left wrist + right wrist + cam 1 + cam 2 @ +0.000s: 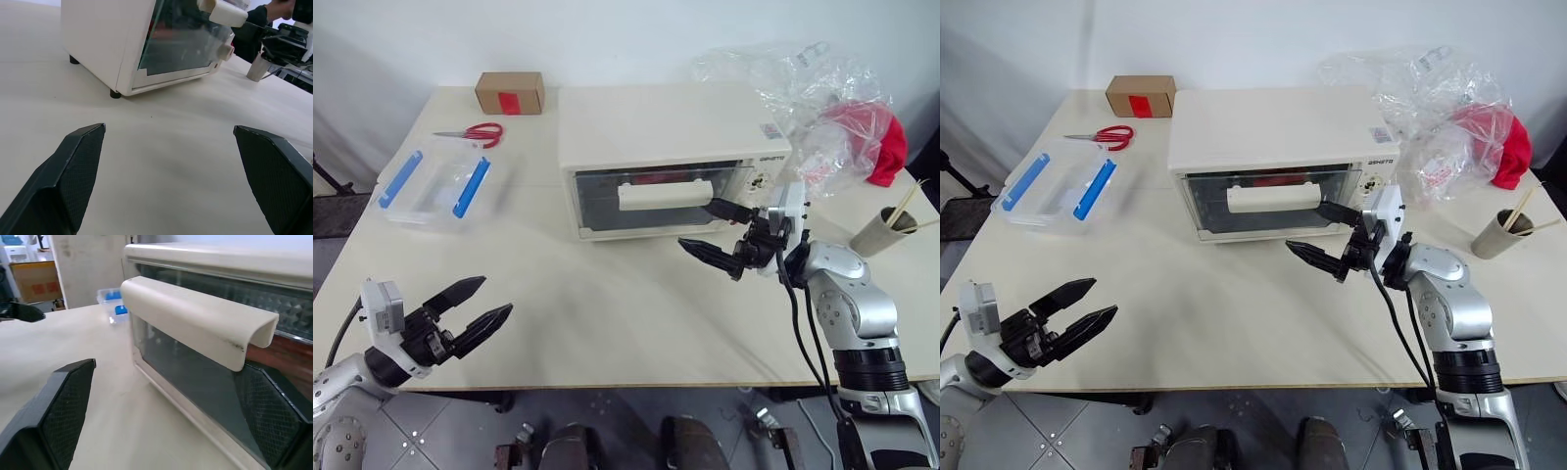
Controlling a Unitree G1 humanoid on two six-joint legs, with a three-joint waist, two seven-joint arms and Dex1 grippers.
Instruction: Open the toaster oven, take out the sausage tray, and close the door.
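We're seeing the right arm (847, 294) wearing glossy silver shells with a ribbed black ring at the joint, black cables running along its outside. The left arm (342, 382) is showing the same silver casing. Both wrists are carrying a small white camera block (382, 304). The left gripper (481, 304) and right gripper (715, 233) are each ending in two black tapered fingers (73, 181) with cross-hatched textured pads.
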